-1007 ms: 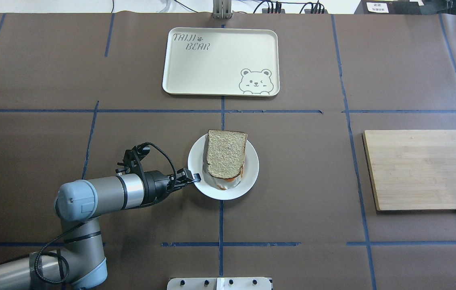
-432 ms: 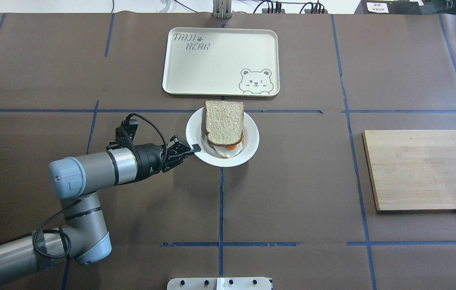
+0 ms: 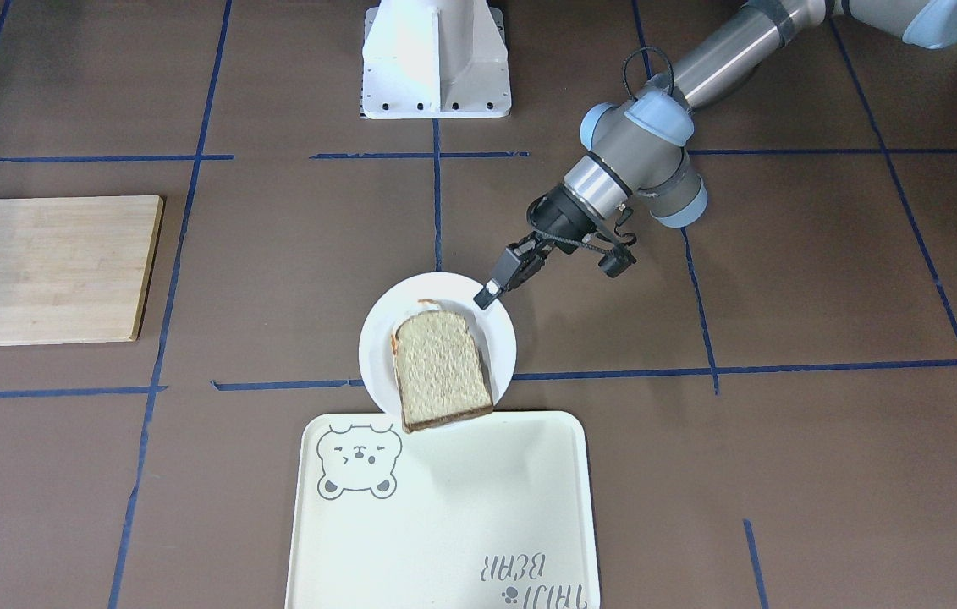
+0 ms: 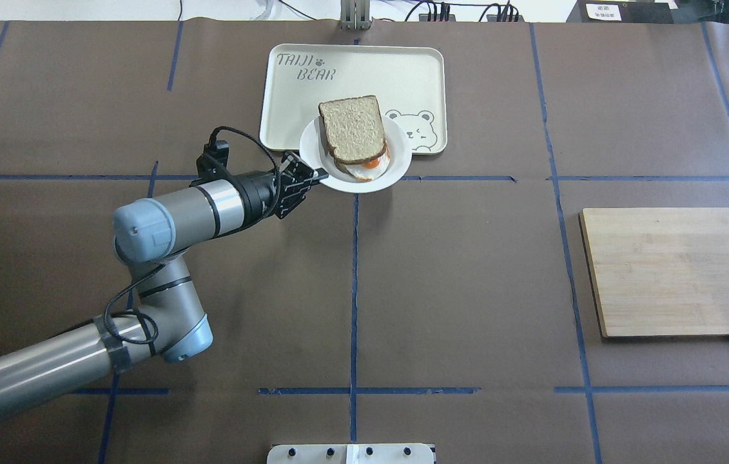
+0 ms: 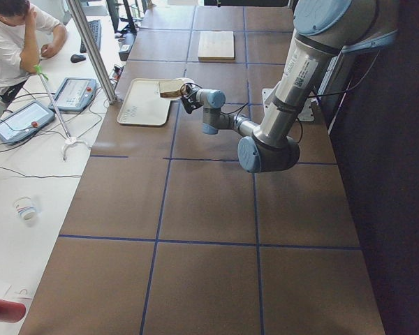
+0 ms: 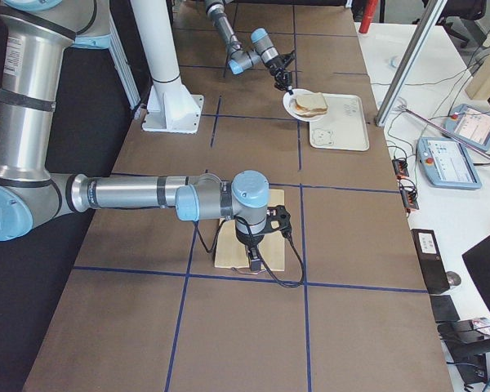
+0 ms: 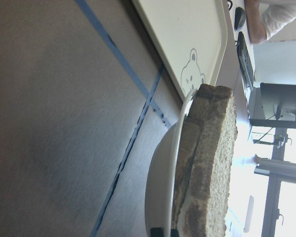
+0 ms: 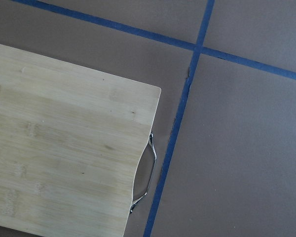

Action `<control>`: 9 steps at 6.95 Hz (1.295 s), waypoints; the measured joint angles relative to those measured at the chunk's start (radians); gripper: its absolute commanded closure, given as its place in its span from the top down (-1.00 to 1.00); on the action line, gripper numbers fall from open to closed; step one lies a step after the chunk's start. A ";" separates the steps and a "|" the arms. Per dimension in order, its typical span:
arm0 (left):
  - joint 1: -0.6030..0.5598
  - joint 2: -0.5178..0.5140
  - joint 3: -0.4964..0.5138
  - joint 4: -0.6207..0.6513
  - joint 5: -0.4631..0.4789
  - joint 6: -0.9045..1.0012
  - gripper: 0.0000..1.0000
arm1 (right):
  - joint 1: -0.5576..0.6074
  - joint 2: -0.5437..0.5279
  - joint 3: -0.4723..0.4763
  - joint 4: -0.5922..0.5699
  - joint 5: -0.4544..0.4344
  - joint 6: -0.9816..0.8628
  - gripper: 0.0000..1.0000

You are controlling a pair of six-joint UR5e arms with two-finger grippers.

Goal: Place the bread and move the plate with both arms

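The white plate [image 4: 400, 158] carries the brown wholemeal bread [image 4: 351, 127], which lies on a paler slice with a fried egg [image 4: 370, 165]. My left gripper [image 4: 318, 174] is shut on the plate's left rim and holds it over the near edge of the cream bear tray [image 4: 351, 71]. The front-facing view shows the gripper [image 3: 486, 296], plate [image 3: 376, 347] and bread [image 3: 442, 368]. The left wrist view shows the plate rim [image 7: 163, 182] and the bread [image 7: 212, 163] edge-on. My right gripper [image 6: 253, 260] hovers over the wooden board [image 6: 229, 245]; I cannot tell if it is open.
The wooden board [image 4: 677, 270] lies at the table's right side; its metal handle [image 8: 145, 173] shows in the right wrist view. The white pedestal [image 3: 436, 55] stands at the robot's side. An operator [image 5: 10, 35] sits beyond the table's far edge.
My left gripper has carried the plate with the bread away from the robot, from the table's middle to the tray's near edge. The right arm shows no change.
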 measured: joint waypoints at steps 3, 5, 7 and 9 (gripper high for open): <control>-0.080 -0.212 0.372 -0.007 0.080 -0.174 -0.63 | 0.000 0.001 0.000 0.000 0.001 0.000 1.00; -0.084 -0.274 0.461 -0.008 0.093 -0.184 0.99 | 0.000 0.001 0.000 0.000 0.001 0.000 1.00; -0.085 -0.280 0.462 -0.009 0.090 -0.178 1.00 | 0.000 0.001 0.000 0.000 0.001 0.000 1.00; -0.094 -0.198 0.323 0.003 -0.001 -0.051 1.00 | 0.000 0.002 0.000 0.000 0.001 0.000 1.00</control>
